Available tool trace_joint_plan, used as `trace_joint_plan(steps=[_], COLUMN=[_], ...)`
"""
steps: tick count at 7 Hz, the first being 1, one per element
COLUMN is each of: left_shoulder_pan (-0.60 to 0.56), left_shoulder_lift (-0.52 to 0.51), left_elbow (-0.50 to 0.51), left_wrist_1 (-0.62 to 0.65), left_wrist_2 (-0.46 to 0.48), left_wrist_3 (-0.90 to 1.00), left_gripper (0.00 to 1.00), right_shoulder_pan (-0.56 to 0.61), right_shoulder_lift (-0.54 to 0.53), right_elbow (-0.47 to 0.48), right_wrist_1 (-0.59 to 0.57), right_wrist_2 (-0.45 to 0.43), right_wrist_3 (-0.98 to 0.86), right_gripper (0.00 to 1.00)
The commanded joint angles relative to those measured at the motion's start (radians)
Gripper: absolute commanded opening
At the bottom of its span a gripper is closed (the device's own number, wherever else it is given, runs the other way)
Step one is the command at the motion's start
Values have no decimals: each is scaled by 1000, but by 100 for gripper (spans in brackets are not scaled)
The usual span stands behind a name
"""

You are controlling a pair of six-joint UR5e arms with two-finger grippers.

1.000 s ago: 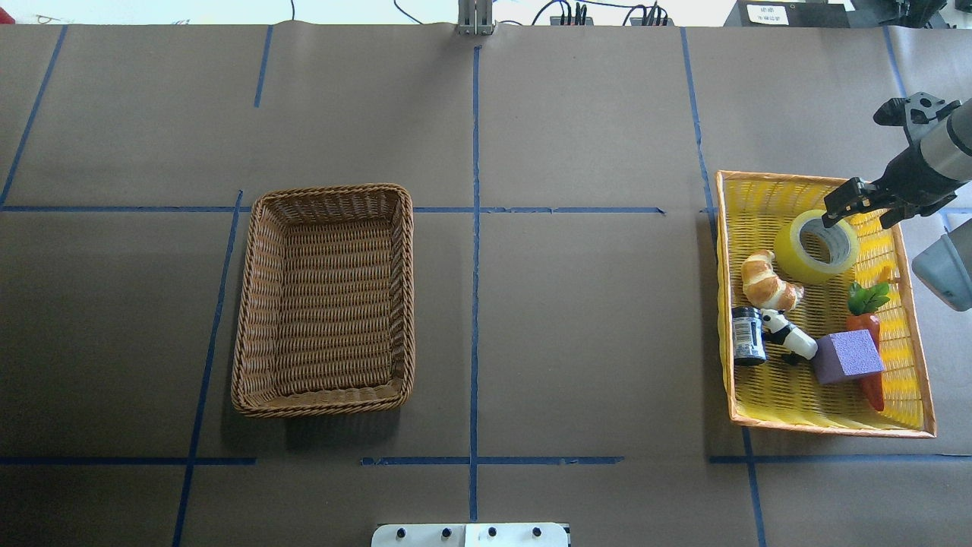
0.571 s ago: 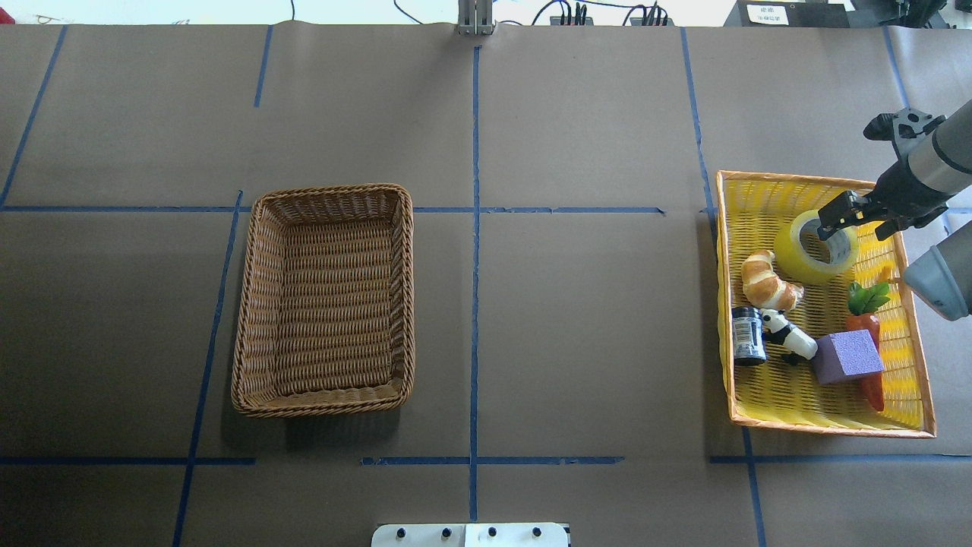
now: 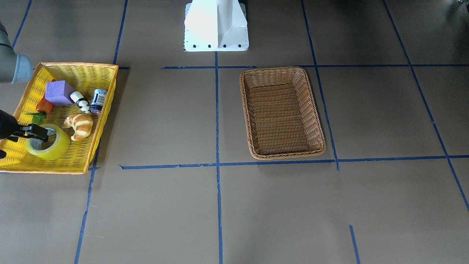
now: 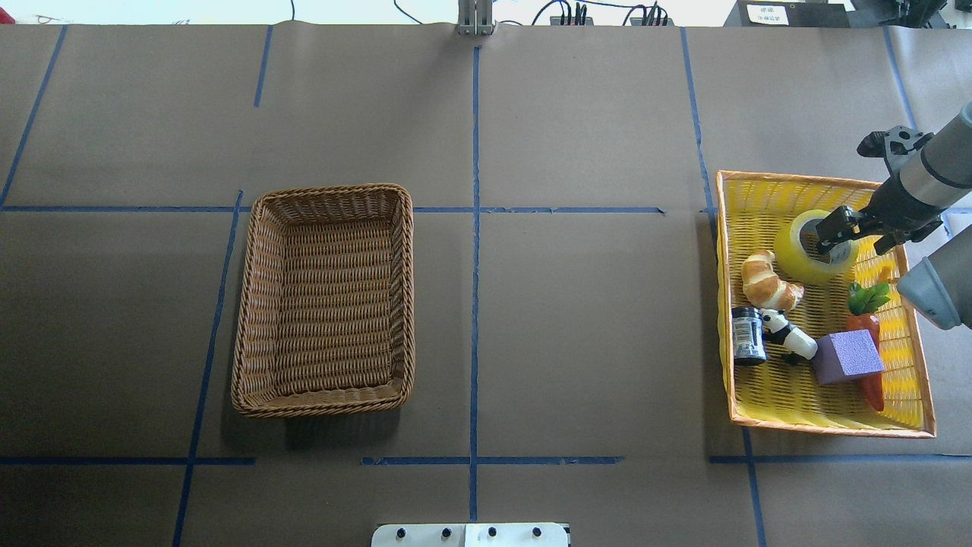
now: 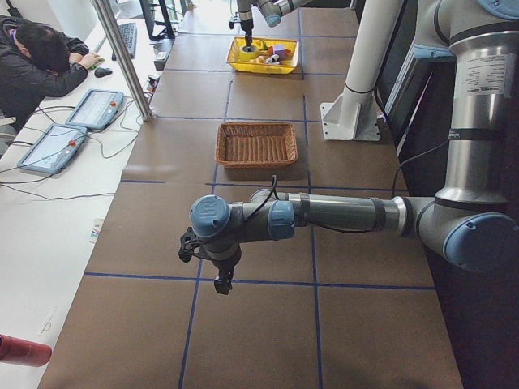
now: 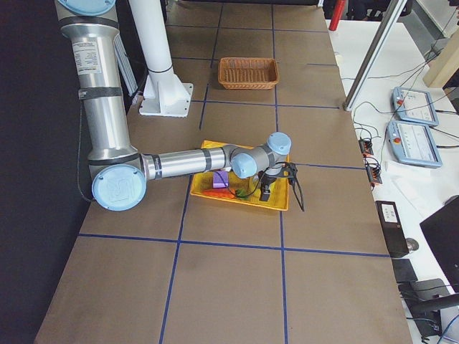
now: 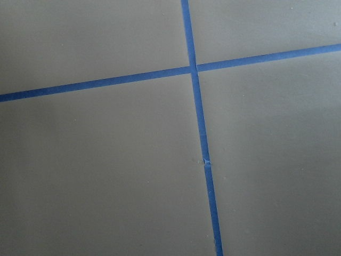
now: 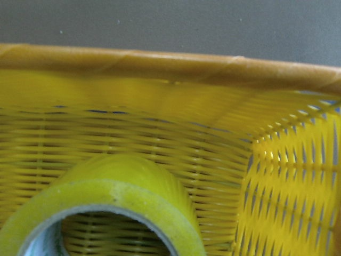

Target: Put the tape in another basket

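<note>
Our right gripper (image 4: 852,238) at the wide translucent yellow-green tape roll (image 4: 793,254) — jaws spread.
We see one finger (image 4: 826,232) inside its core; the roll lies beneath, in the yellow woven tray (image 4: 759,190), the brown wicker basket (image 4: 326,300) well apart.

Left wrist cam: just bare brown table paper (image 7: 106,176), two blue tape lines (image 7: 198,117) crossing near top centre. No gripper visible.

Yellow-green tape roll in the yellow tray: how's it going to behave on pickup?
The translucent yellow-green tape roll lies hole-up in the yellow woven tray, so it likely won't roll unless tipped on edge. Its thick wound wall looks stiff, probably fine to pinch. The glossy surface may slip in the open right claw.
</note>
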Motion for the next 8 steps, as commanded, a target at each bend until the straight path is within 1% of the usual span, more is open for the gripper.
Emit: trace_joint_plan(steps=[1,2,4,5,6,7,8], left_shoulder_pan=[-1,-1,-1,-1,-1,-1,-2], left_shoulder_lift=[2,2,7,11,20,27,36], left_elbow=[-1,0,-1,-21,-39,-55,-81], left_wrist_1=[0,0,0,2,2,2,3], left_wrist_2=[-1,-1,-1,-1,-1,0,1], left_wrist_3=[1,-1,-1,-1,-1,-1,-1], left_gripper=[100,100,100,100,100,100,100], right_shoulder_pan=[-7,-10,-10,-9,-7,28,68], right_shoulder_lift=[4,6,6,6,6,6,-2], right_elbow=[-6,-9,-4,2,14,32,99], right_wrist_1=[-2,0,2,2,2,0,-14], right_wrist_2=[1,-3,-4,-22,-27,-30,-24], right_wrist_3=[0,-1,-1,-1,-1,-1,-1], right_gripper=[79,59,15,0,0,0,0])
